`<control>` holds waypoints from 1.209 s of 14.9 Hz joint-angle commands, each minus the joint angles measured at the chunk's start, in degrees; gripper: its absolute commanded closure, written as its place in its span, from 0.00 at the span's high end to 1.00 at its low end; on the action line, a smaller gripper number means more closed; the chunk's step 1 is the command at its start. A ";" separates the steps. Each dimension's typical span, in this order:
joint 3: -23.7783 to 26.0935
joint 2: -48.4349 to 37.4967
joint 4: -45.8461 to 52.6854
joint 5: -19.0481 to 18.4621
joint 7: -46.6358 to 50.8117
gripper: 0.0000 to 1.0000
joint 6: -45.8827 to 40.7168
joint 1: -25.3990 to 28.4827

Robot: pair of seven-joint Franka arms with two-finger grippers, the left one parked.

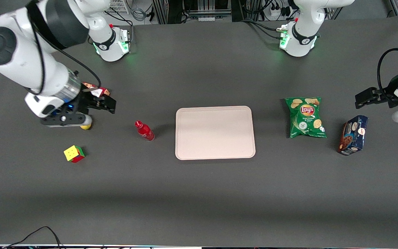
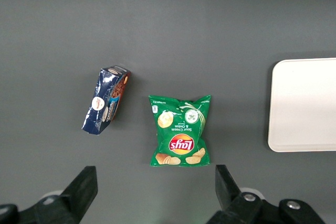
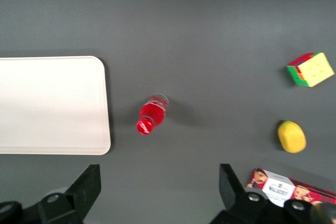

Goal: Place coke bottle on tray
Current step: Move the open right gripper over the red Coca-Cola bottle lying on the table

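A multicoloured puzzle cube (image 1: 74, 154) lies nearest the front camera. The small all-red plastic coke bottle (image 1: 144, 130) with red cap stands upright on the dark grey tabletop (image 1: 199, 193), just beside the pale pinkish-beige rectangular tray (image 1: 215, 132). The hand (image 1: 107, 104) hovers spread and empty above a red cookie box (image 3: 291, 188). Only the right wrist view shows the whole yellow fruit (image 3: 291, 136).

Front view is looking steeply down from high up, taking in the whole table (image 1: 199, 193) with both arm bases farthest from it. Right wrist cam is looking straight down from well above the gripper (image 3: 157, 190), whose fingers are spread wide, sharing the coke bottle (image 3: 151, 115) and tray (image 3: 52, 103) edge with front view. Left wrist cam is facing down too, sharing the tray's other edge and the chips bag (image 2: 180, 130).
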 commanded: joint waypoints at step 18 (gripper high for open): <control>5.21 5.96 -23.83 -3.02 6.65 1.00 29.75 1.11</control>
